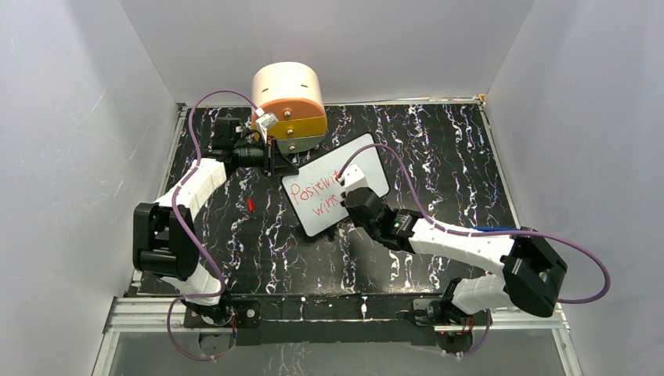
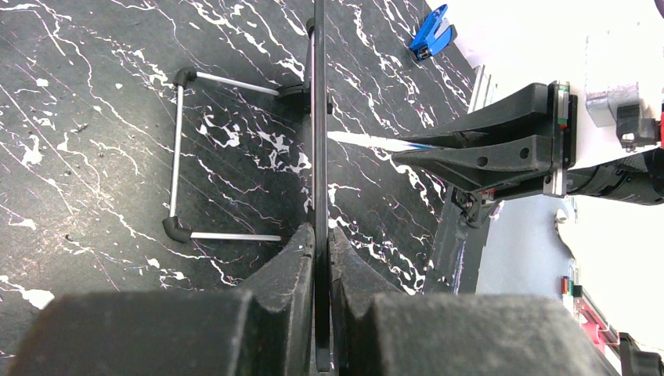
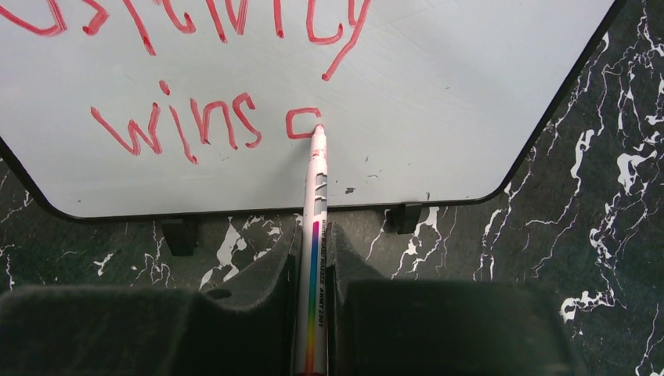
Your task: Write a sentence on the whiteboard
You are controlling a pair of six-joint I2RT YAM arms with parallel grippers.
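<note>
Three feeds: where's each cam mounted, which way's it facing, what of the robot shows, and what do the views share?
Top external: above and behind the bases, looking down on the black marbled table; both arms show, left gripper and right gripper at the flat white black-rimmed whiteboard.
Left wrist: looks past its own gripper, shut on the board's edge; right gripper beyond.
Right wrist: looks past its own gripper, shut on a white rainbow-striped marker, tip at the red handwritten lettering.
Shared: the whiteboard, in all three.
</note>
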